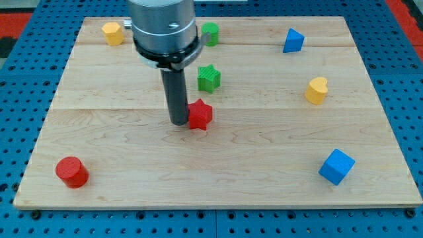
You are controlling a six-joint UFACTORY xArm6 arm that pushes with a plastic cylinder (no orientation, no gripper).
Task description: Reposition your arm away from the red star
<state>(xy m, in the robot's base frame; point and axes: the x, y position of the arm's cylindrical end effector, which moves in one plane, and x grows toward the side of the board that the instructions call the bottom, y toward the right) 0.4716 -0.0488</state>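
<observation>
The retreat called for by the task is judged not yet begun: my tip (180, 123) is set on the wooden board (264, 185) near its middle, pressed against or just beside the left flank of the red star (200, 115); whether contact is made cannot be told. No claw is carried by the arm, only a straight dark rod, so nothing is opened, closed or held.

The next move is judged to call for a slide away from the star, toward the board's left edge or bottom edge, where bare wood lies. A path toward the top edge would be crowded by the green star (209, 78) just above the red one, and by the green block (211, 33) partly hidden behind the arm.

The board is made of pale planks with visible grain and seams, laid on a blue pegboard. The blocks look matte and solid: a red cylinder (71, 172) near the bottom-left corner, a blue cube (336, 166) near the bottom-right corner, a yellow rounded block (316, 90) by the right edge, a blue wedge-like block (293, 41) toward the top-right corner, and a yellow block (113, 33) near the top-left corner.
</observation>
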